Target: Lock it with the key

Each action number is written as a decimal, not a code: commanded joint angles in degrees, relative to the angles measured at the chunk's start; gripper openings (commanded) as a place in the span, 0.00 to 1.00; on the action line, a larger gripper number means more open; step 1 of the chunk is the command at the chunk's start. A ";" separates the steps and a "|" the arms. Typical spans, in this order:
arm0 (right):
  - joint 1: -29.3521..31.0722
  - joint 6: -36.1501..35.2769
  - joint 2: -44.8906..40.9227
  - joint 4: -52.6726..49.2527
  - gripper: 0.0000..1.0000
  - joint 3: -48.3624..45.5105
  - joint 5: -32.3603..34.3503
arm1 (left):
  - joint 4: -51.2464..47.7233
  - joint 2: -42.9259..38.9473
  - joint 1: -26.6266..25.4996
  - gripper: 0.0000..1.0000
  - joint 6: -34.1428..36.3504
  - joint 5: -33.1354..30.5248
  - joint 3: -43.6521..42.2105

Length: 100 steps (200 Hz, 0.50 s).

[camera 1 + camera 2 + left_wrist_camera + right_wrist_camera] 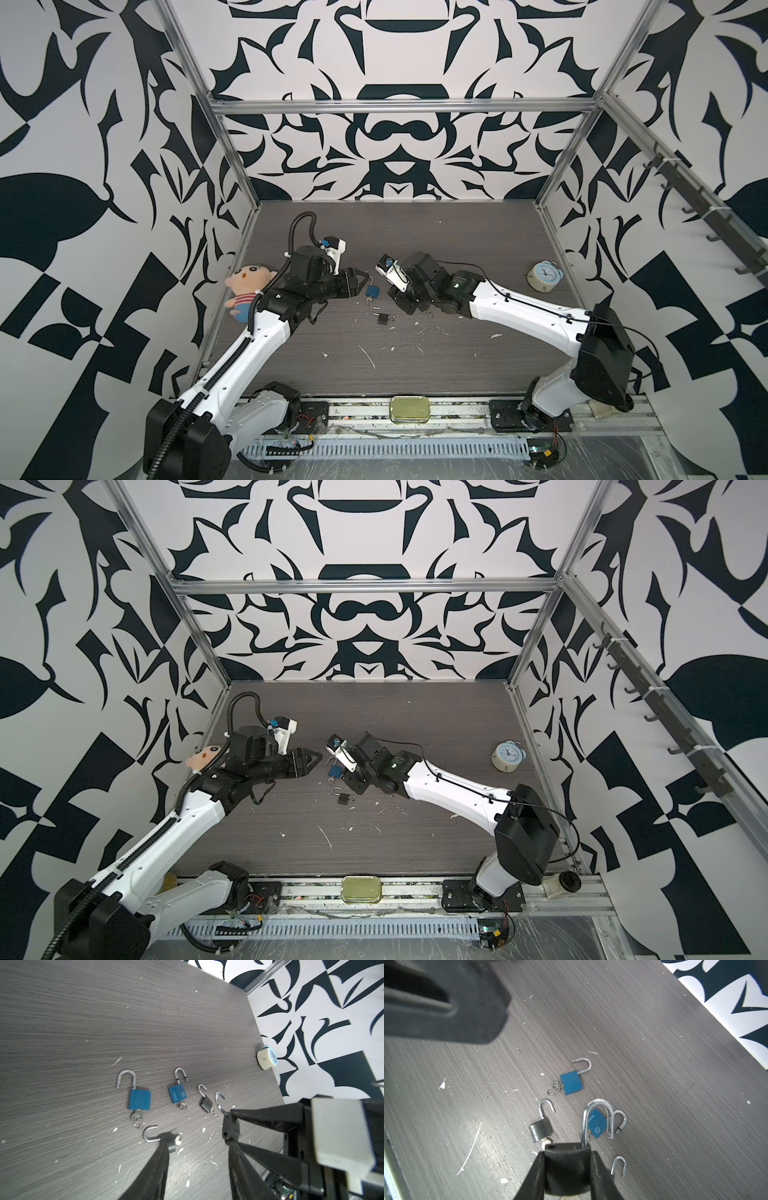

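Note:
My right gripper is shut on a black padlock held above the table. The lock's silver shackle stands open past the fingertips, and its key is hidden. My left gripper is open and empty, just left of the right gripper in a top view. On the table lie a blue padlock with a key in it, a second blue padlock, a small black one and a dark one. All have open shackles.
A pale alarm clock stands near the right wall. A plush doll lies by the left arm. A brass tin sits on the front rail. White flecks are scattered over the dark wood tabletop. Patterned walls close in three sides.

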 commanded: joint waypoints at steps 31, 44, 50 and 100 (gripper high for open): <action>1.12 0.88 -2.09 3.57 0.00 0.71 -0.66 | 7.06 4.01 -1.23 0.46 -3.70 4.22 -0.86; 1.25 1.27 -2.16 3.86 0.00 0.79 -1.08 | 8.03 5.33 -1.86 0.45 -4.05 4.48 -0.78; 1.35 1.45 -2.18 4.04 0.00 0.81 -1.18 | 8.68 5.92 -2.12 0.45 -4.33 4.83 -0.76; 1.79 2.69 -2.44 4.87 0.00 0.54 -1.48 | 11.68 9.24 -4.46 0.42 -4.93 4.87 -0.01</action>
